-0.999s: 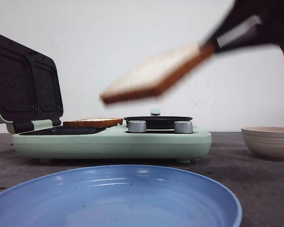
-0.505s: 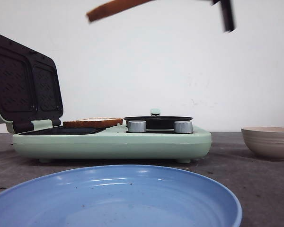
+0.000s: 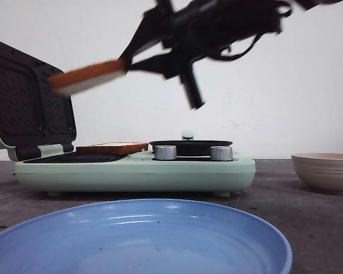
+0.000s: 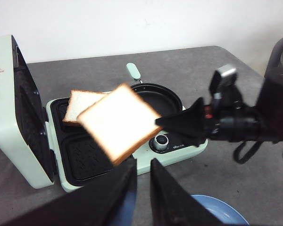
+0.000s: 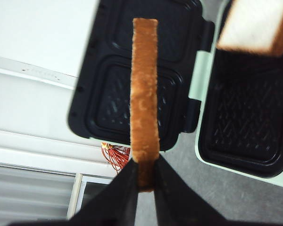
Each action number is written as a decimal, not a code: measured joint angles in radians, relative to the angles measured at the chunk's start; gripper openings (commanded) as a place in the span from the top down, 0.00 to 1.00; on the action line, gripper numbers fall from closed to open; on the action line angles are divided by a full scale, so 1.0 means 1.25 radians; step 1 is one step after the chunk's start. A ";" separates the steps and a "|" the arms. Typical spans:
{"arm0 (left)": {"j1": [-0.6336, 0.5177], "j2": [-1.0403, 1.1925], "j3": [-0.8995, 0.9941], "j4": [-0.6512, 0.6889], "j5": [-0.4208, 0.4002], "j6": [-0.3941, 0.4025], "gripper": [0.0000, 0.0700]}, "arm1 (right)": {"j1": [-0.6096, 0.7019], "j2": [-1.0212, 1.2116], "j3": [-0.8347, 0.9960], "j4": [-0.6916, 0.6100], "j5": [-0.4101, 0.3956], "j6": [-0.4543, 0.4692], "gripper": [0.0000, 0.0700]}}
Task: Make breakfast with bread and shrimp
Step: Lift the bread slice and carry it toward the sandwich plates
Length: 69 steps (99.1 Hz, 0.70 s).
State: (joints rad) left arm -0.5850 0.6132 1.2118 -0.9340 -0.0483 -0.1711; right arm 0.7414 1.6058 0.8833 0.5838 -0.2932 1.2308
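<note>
We count two bread slices: one (image 3: 87,77) clamped in the right claw (image 3: 126,64), upper left; one (image 3: 111,148) in the open sandwich maker (image 3: 134,171). Left claw (image 4: 142,172) nearly together, empty. Blue plate (image 3: 138,240): empty; beige bowl (image 3: 324,170): contents not visible.

**Even, soft indoor light; motion blur up high**

Lit brightly and evenly, with only faint shadows under the sandwich maker (image 3: 134,171). Smeared by motion: the bread slice (image 3: 87,76) and right gripper (image 3: 126,61) in the upper front view. Softly defocused: the blue plate (image 3: 140,237) along the bottom edge.
</note>
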 measured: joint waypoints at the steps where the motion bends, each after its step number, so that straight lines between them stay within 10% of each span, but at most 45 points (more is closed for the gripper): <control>1: 0.000 0.000 0.000 0.000 0.000 0.000 1.00 | 0.002 0.004 0.004 0.000 0.002 0.001 1.00; 69: 0.000 -0.007 0.000 0.000 0.000 0.000 1.00 | 0.099 0.122 0.182 -0.209 0.236 0.063 1.00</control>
State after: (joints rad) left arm -0.5850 0.6041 1.2118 -0.9344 -0.0479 -0.1711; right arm 0.8650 1.7588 1.1103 0.3229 0.0017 1.3090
